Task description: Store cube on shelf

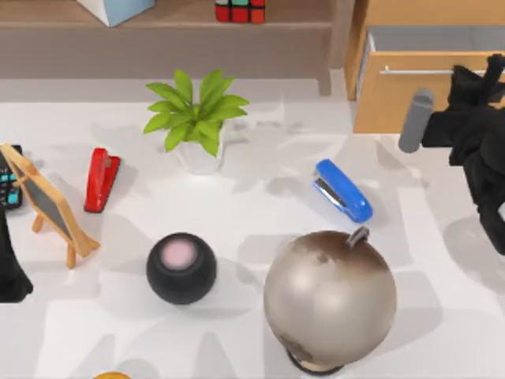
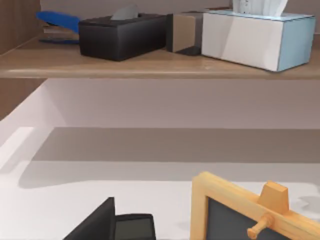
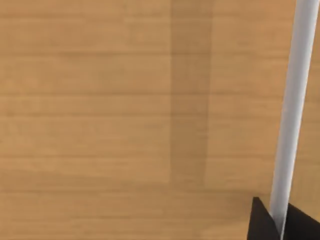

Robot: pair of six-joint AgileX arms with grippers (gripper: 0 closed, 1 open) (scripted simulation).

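The cube (image 1: 240, 10) is cut off by the top view's upper edge, resting on the shelf (image 1: 173, 28) behind the plant (image 1: 197, 114), well apart from both arms. The right gripper (image 3: 280, 225) straddles the drawer cabinet's (image 1: 410, 87) silver handle (image 3: 292, 110), right of the plant; I cannot tell if it grips. The left arm (image 1: 12, 268) is parked left of the plant, beside the small chalkboard (image 1: 51, 207).

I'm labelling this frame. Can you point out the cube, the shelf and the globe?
cube (image 1: 240, 10): top view, on its red and green squares.
shelf (image 1: 181, 13): top view, bare wooden board.
globe (image 1: 330, 296): top view, middle of the sphere.
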